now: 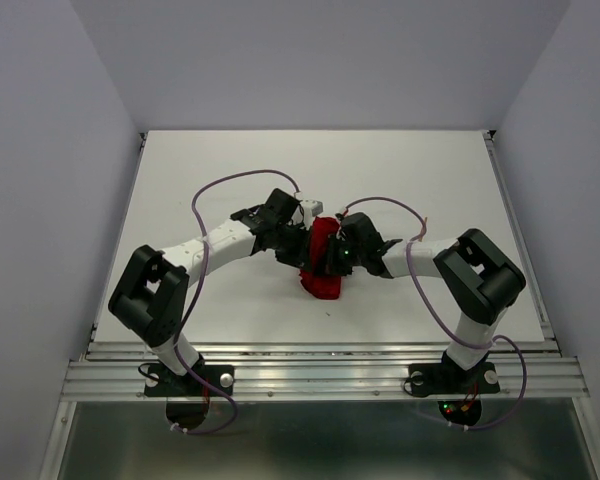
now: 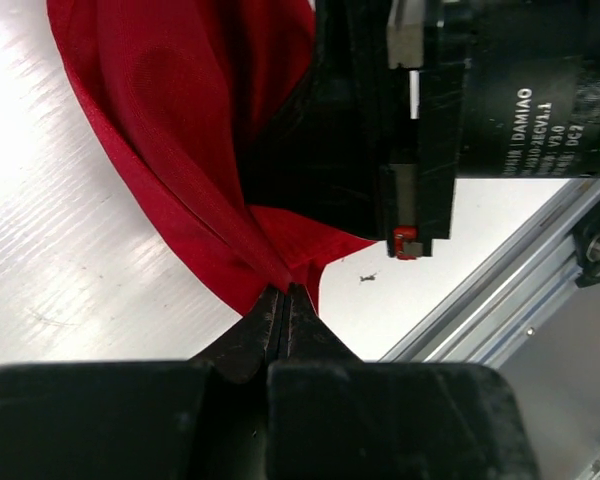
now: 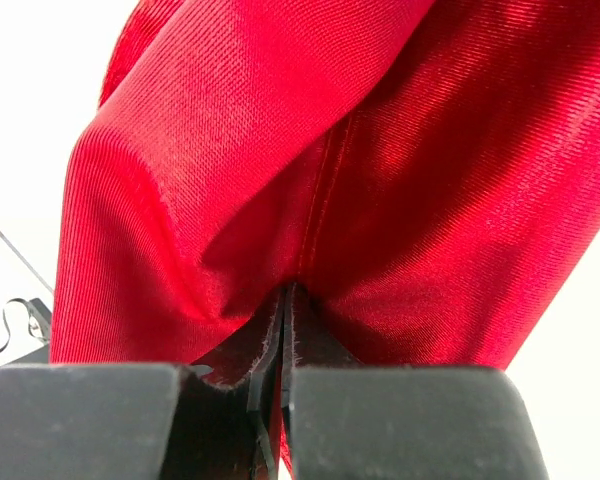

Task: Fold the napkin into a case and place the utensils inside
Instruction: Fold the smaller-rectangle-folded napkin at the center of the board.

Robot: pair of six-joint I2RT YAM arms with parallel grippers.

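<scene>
Napkin (image 1: pixel 323 268) sits bunched up mid-worktop (image 1: pixel 230 170), right between the two arms; smooth, slightly shiny red weave, hanging in soft folds; left jaws and right jaws are both clamped tight on pinches of it; I'd say it's still the folding step, no case yet; next move needs it spread flat and creased; can't see any utensils.

Plain bright red napkin (image 1: pixel 321 268), bunched into loose hanging folds

surface: white table (image 1: pixel 230 180) | on it: I see the red napkin (image 1: pixel 323 275), bunched, lower end resting mid-table
</scene>
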